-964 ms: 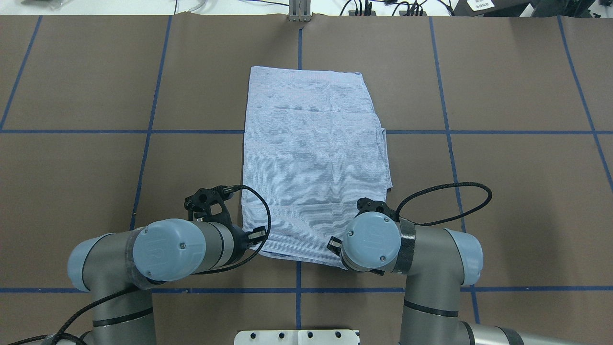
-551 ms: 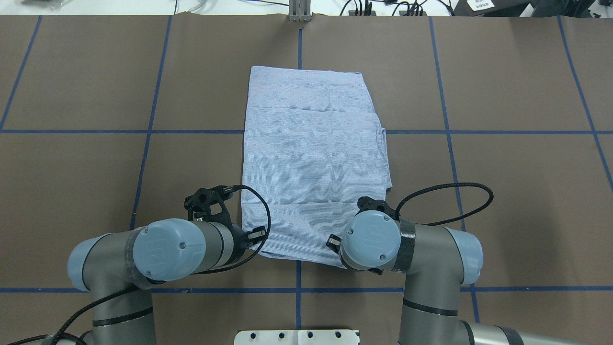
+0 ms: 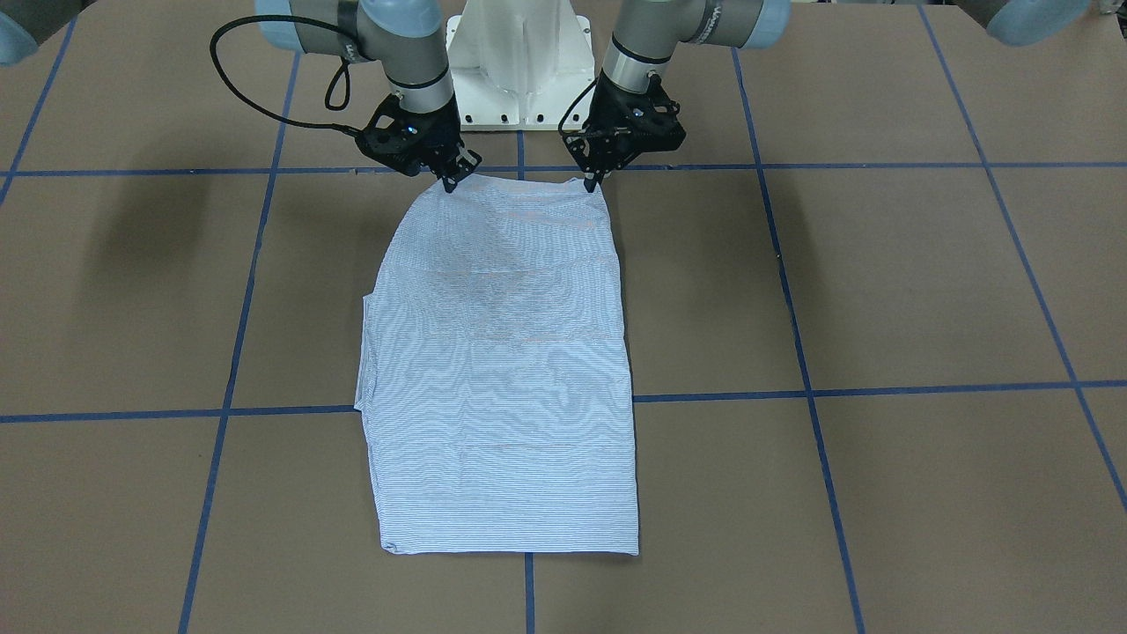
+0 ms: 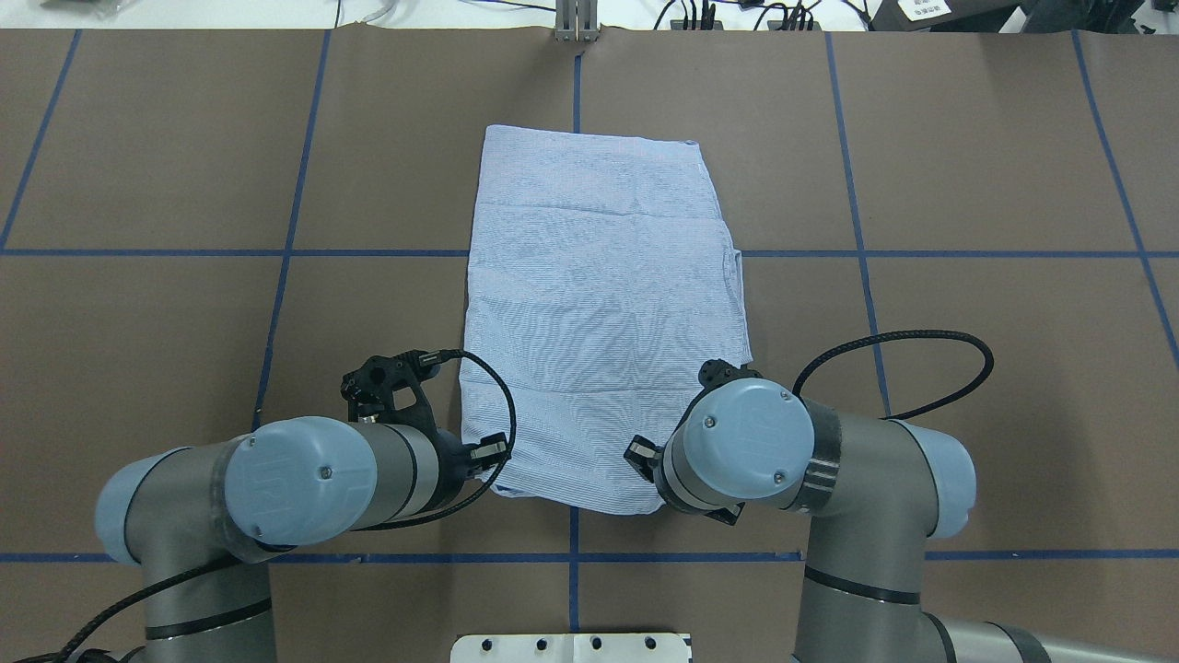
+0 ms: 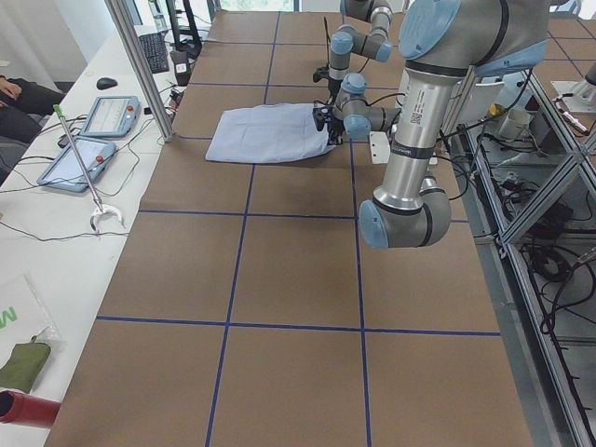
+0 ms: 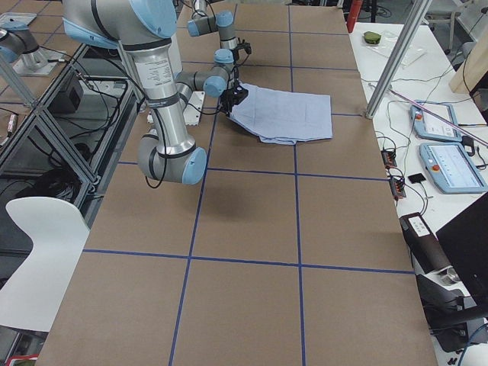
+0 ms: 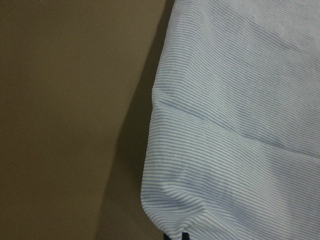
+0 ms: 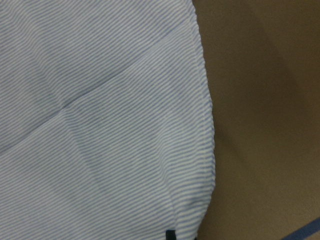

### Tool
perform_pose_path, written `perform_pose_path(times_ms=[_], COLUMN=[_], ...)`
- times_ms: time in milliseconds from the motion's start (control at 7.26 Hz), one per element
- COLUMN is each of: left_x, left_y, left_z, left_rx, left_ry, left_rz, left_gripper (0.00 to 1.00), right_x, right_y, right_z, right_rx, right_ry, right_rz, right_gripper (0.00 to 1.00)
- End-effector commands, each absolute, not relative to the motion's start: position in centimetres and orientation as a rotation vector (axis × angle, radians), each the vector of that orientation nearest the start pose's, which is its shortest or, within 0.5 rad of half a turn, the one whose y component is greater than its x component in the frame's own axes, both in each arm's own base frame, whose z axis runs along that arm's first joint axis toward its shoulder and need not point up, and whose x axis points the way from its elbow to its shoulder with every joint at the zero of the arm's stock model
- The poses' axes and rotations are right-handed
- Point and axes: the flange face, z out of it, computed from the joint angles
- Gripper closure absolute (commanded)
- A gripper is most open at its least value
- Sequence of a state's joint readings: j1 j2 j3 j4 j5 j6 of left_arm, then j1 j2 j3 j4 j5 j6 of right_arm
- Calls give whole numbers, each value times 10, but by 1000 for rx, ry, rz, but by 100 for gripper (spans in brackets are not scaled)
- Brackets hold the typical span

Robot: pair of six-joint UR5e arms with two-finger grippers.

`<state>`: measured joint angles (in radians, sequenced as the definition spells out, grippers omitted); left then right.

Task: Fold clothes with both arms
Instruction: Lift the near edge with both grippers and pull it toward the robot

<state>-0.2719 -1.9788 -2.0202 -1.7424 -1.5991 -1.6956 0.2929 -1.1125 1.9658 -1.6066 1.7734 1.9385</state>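
Note:
The light-blue striped shirt [image 3: 502, 370] lies folded into a long rectangle along the table's middle [image 4: 603, 304]. My left gripper [image 3: 588, 180] is shut on the shirt's near corner on my left. My right gripper [image 3: 452, 180] is shut on the near corner on my right. The near edge hangs a little above the table between them, and the rest lies flat. In the overhead view both wrists hide the fingers. The left wrist view shows the pinched corner [image 7: 170, 210], and so does the right wrist view [image 8: 185, 210]. Collar, pocket and buttons are hidden.
The white pedestal base [image 3: 519, 70] stands just behind the grippers. Blue tape lines [image 4: 285, 253] divide the brown table cover. An aluminium post [image 4: 576, 23] stands at the far edge. A side table with tablets [image 5: 102, 116] runs along the operators' side.
Both wrists have risen and moved slightly apart, the right more than the left. The shirt's near edge has come up off the table with them. The far part has not moved.

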Motion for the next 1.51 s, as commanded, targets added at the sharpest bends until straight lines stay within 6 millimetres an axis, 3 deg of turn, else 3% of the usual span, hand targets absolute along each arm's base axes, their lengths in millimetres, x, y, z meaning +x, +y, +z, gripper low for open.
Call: perform_pose_path(times_ms=[0,138,551,689,826,964,1239,1377], left_x=[479,469,458,445,435,430,428,424], left_y=[-261,-249,-178,-158,-149,-149,-157,-173], left_z=[196,188,172,164,161,157,153,147], left_rx=[30,-18,-159,-191,-199,-200,-200,-178], left_ry=[1045,1036,965,955,941,953,964,985], left_rz=[-329,-305,-231,-195,-180,-179,-182,-208], left_gripper=[100,100,100,100,100,100,100,100], right_x=[-504,-494,-450,-445,-445,-449,-444,-436], right_y=[-268,-250,-204,-193,-188,-188,-222,-239], right_z=[219,206,185,181,181,184,190,188], right_rx=[-235,-247,-388,-438,-475,-479,-445,-425], right_ry=[-880,-916,-970,-971,-960,-950,-948,-961], right_rz=[517,485,364,325,305,305,372,402], right_gripper=[100,100,100,100,100,100,100,100])
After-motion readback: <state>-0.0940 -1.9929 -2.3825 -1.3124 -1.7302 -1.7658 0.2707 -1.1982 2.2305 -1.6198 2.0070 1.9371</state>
